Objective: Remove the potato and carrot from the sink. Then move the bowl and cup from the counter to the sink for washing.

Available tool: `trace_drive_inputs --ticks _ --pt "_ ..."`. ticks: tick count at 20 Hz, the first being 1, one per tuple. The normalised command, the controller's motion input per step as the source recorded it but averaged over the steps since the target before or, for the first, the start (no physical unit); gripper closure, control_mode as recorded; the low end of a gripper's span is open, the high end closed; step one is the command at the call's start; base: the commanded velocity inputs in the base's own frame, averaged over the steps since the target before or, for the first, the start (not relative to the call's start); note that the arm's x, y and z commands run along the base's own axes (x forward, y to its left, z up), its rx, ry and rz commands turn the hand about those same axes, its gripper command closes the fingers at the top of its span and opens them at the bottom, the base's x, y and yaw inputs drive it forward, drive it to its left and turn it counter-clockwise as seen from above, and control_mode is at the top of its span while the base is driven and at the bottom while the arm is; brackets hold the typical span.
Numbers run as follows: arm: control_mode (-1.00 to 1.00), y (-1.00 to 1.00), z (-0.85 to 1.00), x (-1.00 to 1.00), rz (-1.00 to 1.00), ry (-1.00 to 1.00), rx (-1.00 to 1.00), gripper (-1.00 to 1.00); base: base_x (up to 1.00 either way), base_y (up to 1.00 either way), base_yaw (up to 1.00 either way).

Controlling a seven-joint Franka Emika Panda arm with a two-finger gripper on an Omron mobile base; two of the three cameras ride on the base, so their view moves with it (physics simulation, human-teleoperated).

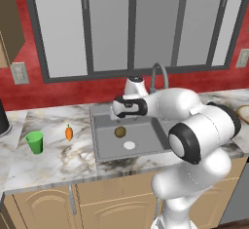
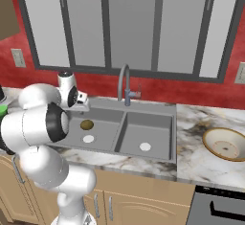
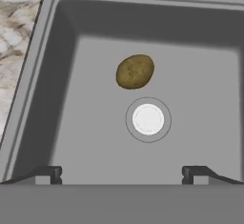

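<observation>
The olive-brown potato lies on the floor of the left basin of the grey sink, just beyond its white drain disc. My gripper hangs open above that basin, pointing down, with nothing between its fingers. On the marble counter left of the sink the orange carrot lies beside the green cup, which stands upright. Right of the sink, the tan bowl rests on the counter.
The curved faucet rises behind the sink's middle, close to my arm. The right basin holds just its drain disc. A dark object stands at the counter's far left. A dishwasher front sits below the bowl.
</observation>
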Motion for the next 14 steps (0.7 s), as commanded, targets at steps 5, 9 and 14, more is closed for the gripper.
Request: trace_drive_inputs --ticks 5,9,14 --pt "-1.0 -0.1 -0.14 0.26 0.0 -0.09 0.02 -1.0 0.0 0.0 0.0" --pt "-1.0 -0.01 -0.16 0.3 0.0 -0.1 0.0 -1.0 0.0 0.0 0.0" --pt "-1.0 -0.01 -0.16 0.3 0.0 -0.08 0.0 -1.0 0.0 0.0 0.0"
